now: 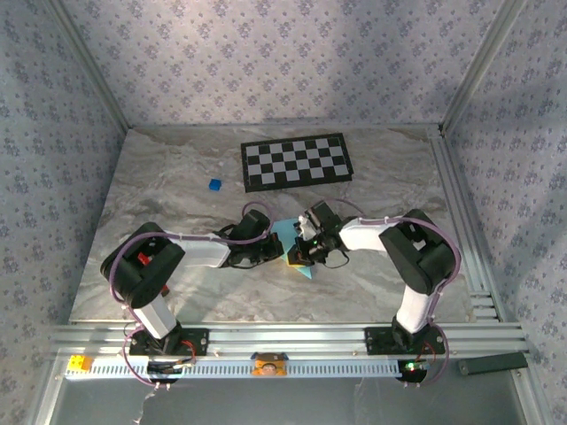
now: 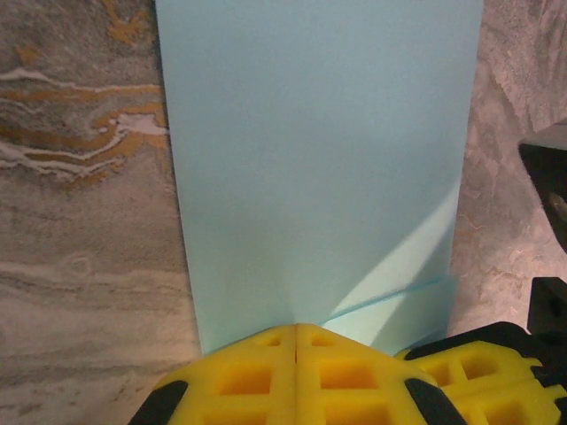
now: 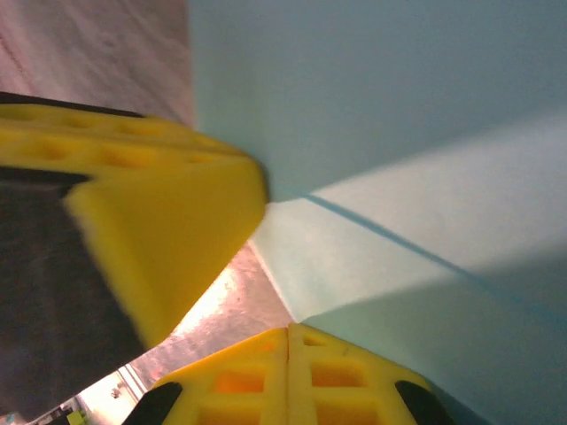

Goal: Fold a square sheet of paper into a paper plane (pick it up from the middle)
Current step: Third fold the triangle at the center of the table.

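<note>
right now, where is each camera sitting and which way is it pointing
top external: above and behind the arms, looking down on the table; both arms and bases show, meeting over the light-blue paper
left wrist: on the left arm, looking along the paper; the left gripper shut at the bottom edge
right wrist: on the right arm, close over the paper; the right gripper shut at the bottom
shared: both wrist views show the paper and the other arm's yellow fingers
</note>
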You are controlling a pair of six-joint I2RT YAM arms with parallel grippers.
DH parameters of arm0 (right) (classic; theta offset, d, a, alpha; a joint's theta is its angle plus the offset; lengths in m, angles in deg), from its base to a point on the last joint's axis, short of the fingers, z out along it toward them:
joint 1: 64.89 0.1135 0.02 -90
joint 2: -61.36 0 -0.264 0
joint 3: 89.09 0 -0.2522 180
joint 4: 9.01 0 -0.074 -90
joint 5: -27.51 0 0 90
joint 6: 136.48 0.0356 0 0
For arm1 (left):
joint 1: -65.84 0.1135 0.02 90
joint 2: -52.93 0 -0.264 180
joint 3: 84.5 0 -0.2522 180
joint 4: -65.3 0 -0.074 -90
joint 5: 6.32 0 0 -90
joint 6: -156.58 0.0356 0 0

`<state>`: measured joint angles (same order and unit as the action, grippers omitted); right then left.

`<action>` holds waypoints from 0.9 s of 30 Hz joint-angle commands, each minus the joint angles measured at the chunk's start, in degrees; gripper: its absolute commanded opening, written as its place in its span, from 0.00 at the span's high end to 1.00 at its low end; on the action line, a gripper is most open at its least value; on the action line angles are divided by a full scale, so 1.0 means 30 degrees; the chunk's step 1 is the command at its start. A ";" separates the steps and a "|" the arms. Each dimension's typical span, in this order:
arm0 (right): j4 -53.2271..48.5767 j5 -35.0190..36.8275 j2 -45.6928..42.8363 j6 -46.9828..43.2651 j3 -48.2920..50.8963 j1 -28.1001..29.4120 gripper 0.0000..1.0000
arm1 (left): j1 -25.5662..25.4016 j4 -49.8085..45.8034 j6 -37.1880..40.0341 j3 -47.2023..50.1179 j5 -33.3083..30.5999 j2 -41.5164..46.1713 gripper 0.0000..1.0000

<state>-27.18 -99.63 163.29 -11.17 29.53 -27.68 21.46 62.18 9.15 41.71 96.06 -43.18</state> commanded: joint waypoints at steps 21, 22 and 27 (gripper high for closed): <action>-0.0972 -0.0429 -0.3838 -0.1626 0.5384 -0.1949 0.96 | 0.0067 -0.1439 0.0569 -0.0130 -0.0420 -0.1008 0.98; -0.0963 -0.0545 -0.3976 -0.1677 0.5624 -0.2110 0.96 | 0.0068 -0.1435 0.0596 -0.0136 -0.0406 -0.1036 0.98; -0.1578 -0.0453 -0.4840 -0.2161 0.5957 -0.2531 0.96 | 0.0095 -0.1599 0.0856 -0.0303 -0.0282 -0.1154 0.99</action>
<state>-25.39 -102.34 149.91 -15.28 45.95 -34.74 21.46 62.15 10.00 40.73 96.78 -44.17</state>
